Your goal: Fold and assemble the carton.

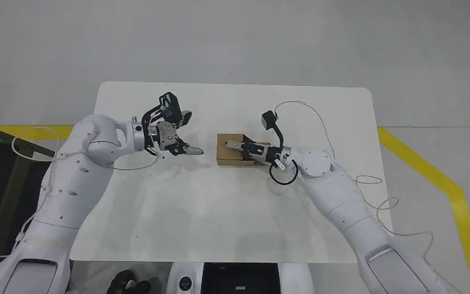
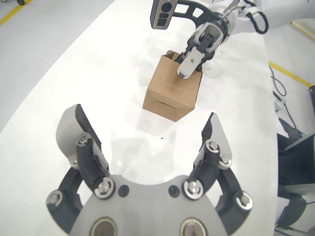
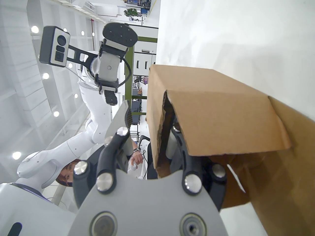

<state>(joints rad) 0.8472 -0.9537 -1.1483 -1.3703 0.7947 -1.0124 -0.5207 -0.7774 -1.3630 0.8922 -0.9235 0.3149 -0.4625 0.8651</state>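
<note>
A small brown carton stands near the middle of the white table. Its side facing the right arm is open, with a flap hanging loose. My right gripper is open and straddles the carton's top panel. One finger lies above the panel and the other is inside the opening. From the left wrist view the carton is closed on the near side, with a slot in it. My left gripper hangs open with nothing in it, a short way left of the carton.
A thin white cable loops over the table behind the right arm. Bare table lies in front of and behind the carton. Yellow floor tape runs past the table's right edge.
</note>
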